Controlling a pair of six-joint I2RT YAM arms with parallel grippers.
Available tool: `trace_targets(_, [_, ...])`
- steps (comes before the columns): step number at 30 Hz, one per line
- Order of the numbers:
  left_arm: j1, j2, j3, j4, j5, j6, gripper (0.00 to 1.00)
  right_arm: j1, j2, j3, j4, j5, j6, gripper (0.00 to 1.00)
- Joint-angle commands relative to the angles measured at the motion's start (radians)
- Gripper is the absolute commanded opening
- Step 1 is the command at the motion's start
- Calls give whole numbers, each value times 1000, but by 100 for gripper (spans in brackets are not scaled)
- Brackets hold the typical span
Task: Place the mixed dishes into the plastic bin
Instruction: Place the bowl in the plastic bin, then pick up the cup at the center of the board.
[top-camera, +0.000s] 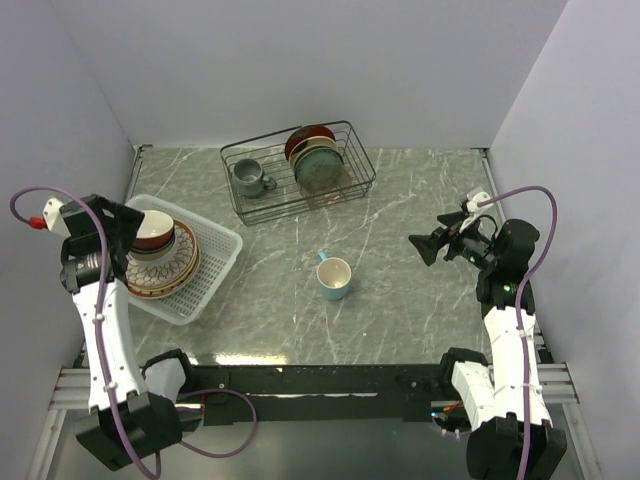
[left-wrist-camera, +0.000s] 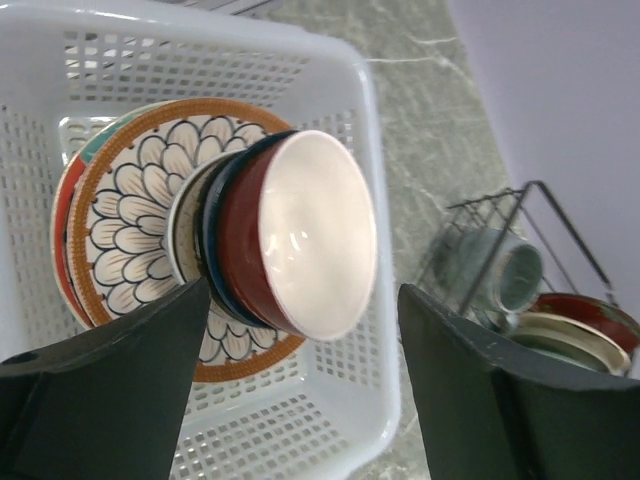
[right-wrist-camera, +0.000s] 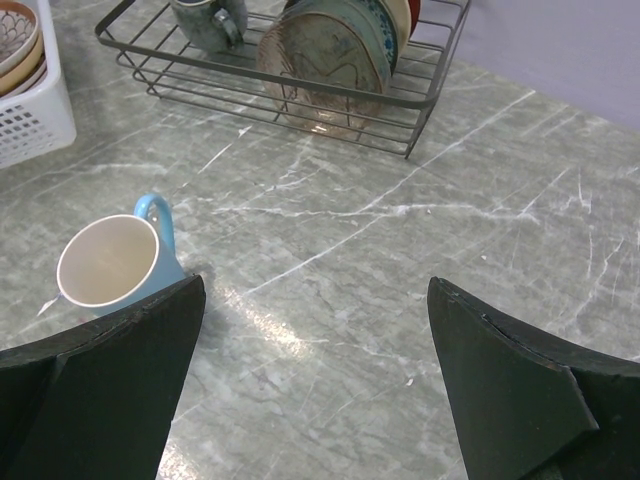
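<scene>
The white lattice plastic bin (top-camera: 222, 262) sits at the left and holds a stack of plates (top-camera: 188, 262) with nested bowls (top-camera: 153, 231) on top. In the left wrist view the bin (left-wrist-camera: 372, 330) holds the petal-patterned tan-rimmed plate (left-wrist-camera: 130, 215) and a red bowl with a cream inside (left-wrist-camera: 310, 235) on a blue bowl. My left gripper (top-camera: 125, 232) is open and empty just above the bowls (left-wrist-camera: 300, 385). The light blue mug (top-camera: 334, 278) stands alone mid-table and also shows in the right wrist view (right-wrist-camera: 115, 265). My right gripper (top-camera: 425, 246) is open and empty above the table, right of the mug (right-wrist-camera: 315, 385).
A black wire rack (top-camera: 299, 168) at the back holds a grey mug (top-camera: 249, 178) and upright red, green and brown plates (top-camera: 315, 158). It shows in the right wrist view (right-wrist-camera: 400, 100) too. Walls close in the table on three sides.
</scene>
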Motion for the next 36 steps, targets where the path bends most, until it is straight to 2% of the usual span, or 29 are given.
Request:
trace_targets(1, [5, -86, 35, 6, 84, 25, 86, -6, -19, 41, 25, -21, 9, 100])
trace_targets(5, [5, -128, 11, 46, 289, 80, 93, -4, -16, 44, 20, -23, 11, 100])
trace_targets(8, [5, -143, 1, 63, 382, 105, 99, -4, -23, 41, 25, -19, 11, 100])
trace_targets(14, [-14, -157, -23, 109, 647, 181, 99, -6, -26, 41, 22, -9, 3, 100])
trace_targets(15, [-24, -155, -34, 121, 741, 192, 99, -6, -24, 41, 20, -7, 3, 100])
trace_targets(19, [-99, -134, -29, 88, 843, 258, 99, -6, -21, 44, 17, -4, 0, 100])
trace_targets(24, [-211, -172, -69, 95, 845, 272, 99, -7, -15, 41, 22, 1, 0, 100])
trace_targets(27, [-339, -207, -135, 164, 799, 197, 99, -7, -1, 44, 15, -1, -3, 100])
trace_targets(28, [-419, -215, -152, 213, 782, 175, 99, -9, 2, 44, 14, 0, -5, 100])
trace_targets(32, [-631, -186, -204, 287, 620, 100, 99, -9, 4, 44, 14, -1, -6, 100])
trace_targets(36, [-850, -97, -178, 290, 435, 86, 99, -9, -1, 44, 15, -9, -3, 100])
